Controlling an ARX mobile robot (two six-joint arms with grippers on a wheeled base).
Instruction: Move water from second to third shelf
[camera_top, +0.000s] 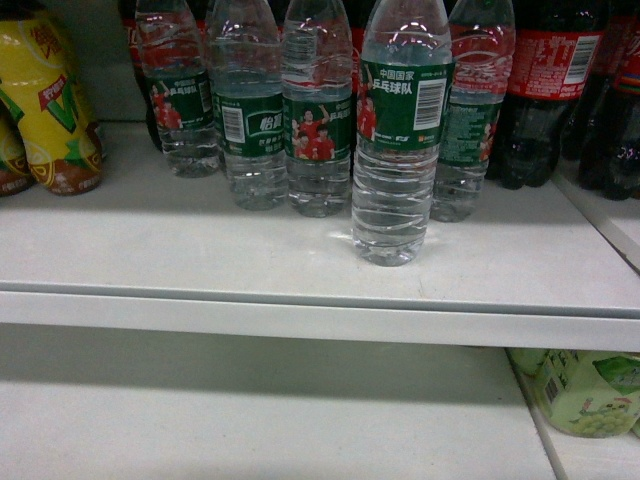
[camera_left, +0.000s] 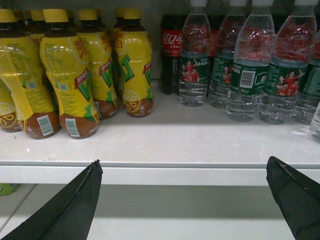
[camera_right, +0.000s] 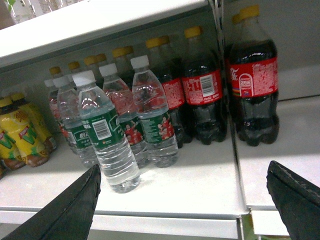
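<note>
Left gripper (camera_left: 182, 200): jaws spread wide and empty, two dark fingers at the lower corners of the left wrist view. It sits in front of and just below the shelf (camera_left: 160, 150) edge, apart from all bottles.

Right gripper (camera_right: 185, 205): jaws spread wide and empty, also in front of the shelf edge. The front water (camera_right: 107, 140) stands well beyond its left finger (camera_right: 70, 210); they do not touch.

Water: in the head view, the front water (camera_top: 398, 140) stands upright on the shelf, ahead of the row and nearest the shelf edge. Its green label faces forward with white text and a barcode. The other waters (camera_top: 255, 110) stand upright in a row behind it, close together, to its left and right.

Relative to the front water:
- Colas (camera_top: 545, 90), dark with red labels, stand behind and to the right. In the right wrist view, one cola (camera_right: 254, 80) stands on the adjoining shelf panel past a seam.
- Tea bottles (camera_left: 65, 75), with yellow wrap and yellow caps, stand in a group to the far left on the same shelf.
- A green pack (camera_top: 590, 390) lies on the level below, lower right in the head view.

An upper shelf (camera_right: 100, 25) runs above the bottle caps in the right wrist view.
</note>
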